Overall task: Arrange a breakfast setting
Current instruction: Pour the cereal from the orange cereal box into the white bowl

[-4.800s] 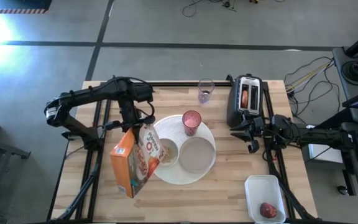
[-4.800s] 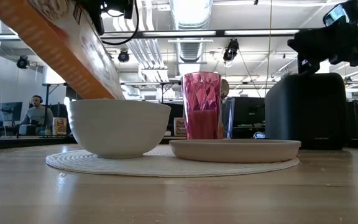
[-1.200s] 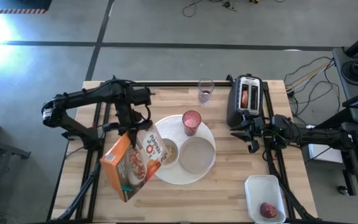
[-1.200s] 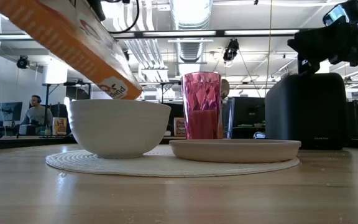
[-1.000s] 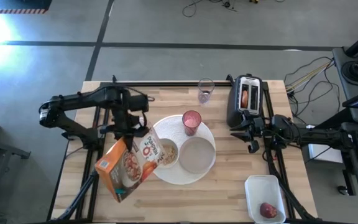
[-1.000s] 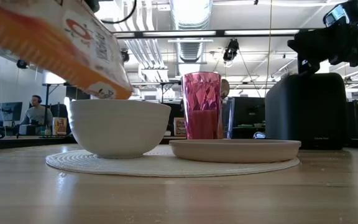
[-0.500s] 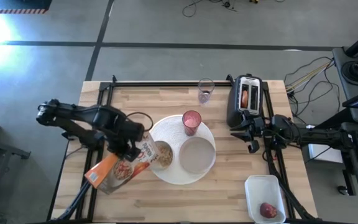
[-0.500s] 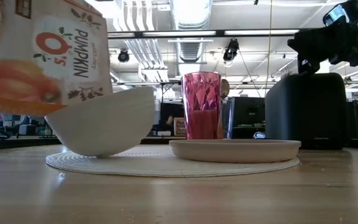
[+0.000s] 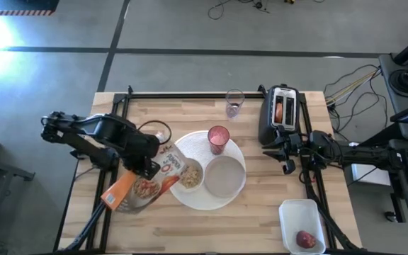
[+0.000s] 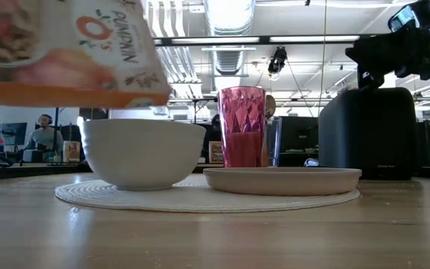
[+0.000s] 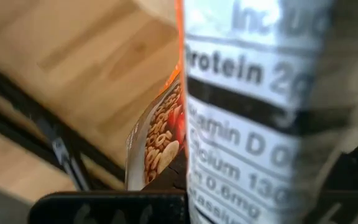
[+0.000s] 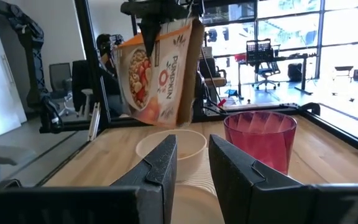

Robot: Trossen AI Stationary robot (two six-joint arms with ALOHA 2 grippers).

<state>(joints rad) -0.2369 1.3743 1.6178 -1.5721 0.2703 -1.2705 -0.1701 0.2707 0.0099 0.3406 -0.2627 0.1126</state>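
My left gripper (image 9: 149, 167) is shut on an orange pumpkin cereal box (image 9: 142, 188), held in the air over the left rim of the small white bowl (image 9: 190, 174). The bowl holds cereal and stands on the large white plate (image 9: 202, 201), next to the small grey plate (image 9: 224, 176) and the pink tumbler (image 9: 218, 138). The bagel half (image 9: 280, 110) sticks out of the toaster slot. The red apple (image 9: 304, 239) lies in a white container. My right gripper (image 9: 280, 151) is open and empty beside the toaster. The spoon is in the clear glass. My left gripper holds the cereal box by its upper end (image 12: 164, 26), coming from above with the fingers pointing down. The box hangs below it, lifted clear, its lower edge (image 10: 88, 99) just above the bowl's rim. The box's printed side panel (image 11: 247, 124) hides the fingers in the left wrist view.
A black toaster (image 9: 282, 113) stands at the far right of the table. A clear glass (image 9: 234, 103) stands at the far edge. The white container (image 9: 302, 225) sits at the near right corner. Bare wood lies along the near edge and left of the plate.
My left gripper has swung toward the table's near-left with the box and turned it, so the box no longer slants down into the bowl and hangs with its lower edge about level. The bowl tipped for a moment and now stands level again.
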